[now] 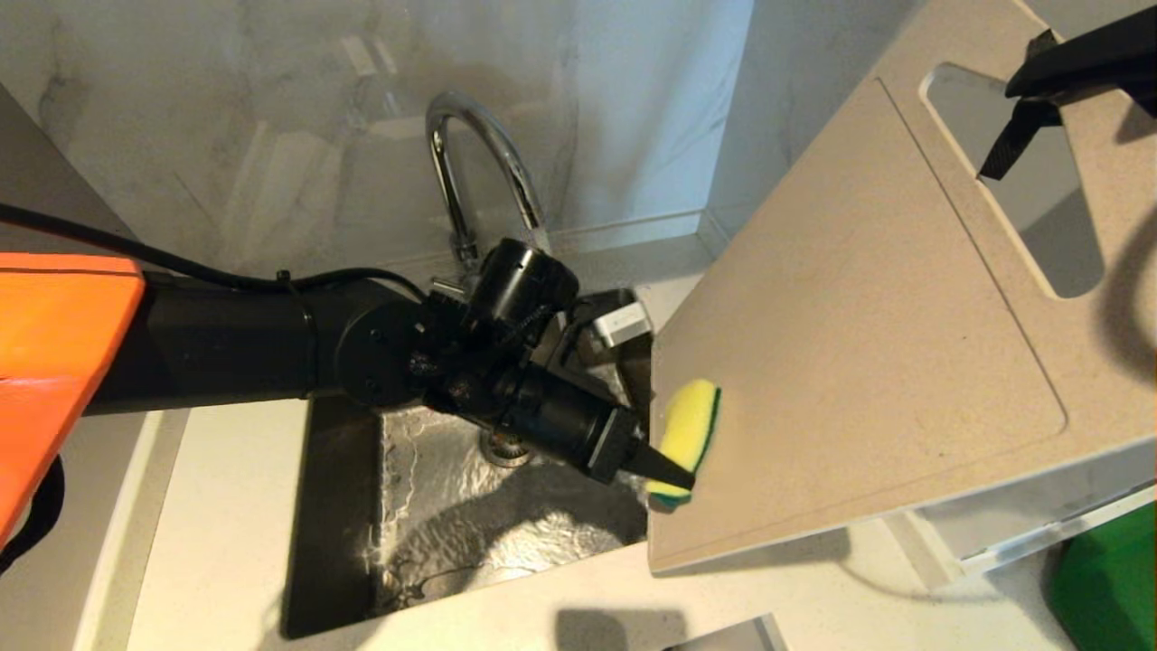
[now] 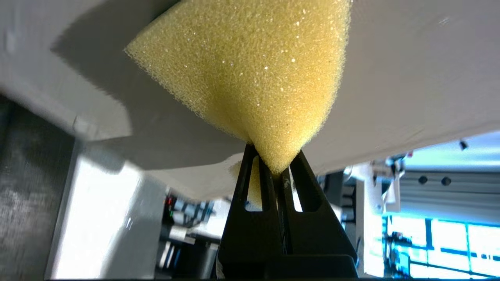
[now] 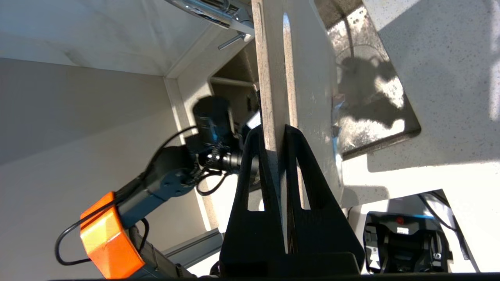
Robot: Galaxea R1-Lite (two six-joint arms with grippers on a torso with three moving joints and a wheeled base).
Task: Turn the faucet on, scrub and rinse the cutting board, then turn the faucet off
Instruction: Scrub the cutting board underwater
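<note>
The cream cutting board [image 1: 868, 334] hangs tilted over the sink's right side, its lower corner above the counter. My right gripper [image 3: 276, 132] is shut on the board's edge [image 3: 269, 78] by the handle cut-out [image 1: 1021, 181], and shows at the top right of the head view [image 1: 1039, 81]. My left gripper [image 1: 673, 475] is shut on a yellow-and-green sponge [image 1: 687, 434], pressed flat against the board's lower left face. The sponge [image 2: 250, 74] fills the left wrist view, pinched to a point between the fingers [image 2: 275, 168]. The chrome faucet [image 1: 479, 154] arches behind my left arm. A bit of the stream of water is visible below its spout.
The steel sink [image 1: 470, 515] lies below my left arm, its bottom wet and glinting. White counter [image 1: 226, 524] surrounds it, and a marble wall rises behind. A green object [image 1: 1112, 588] sits at the lower right corner.
</note>
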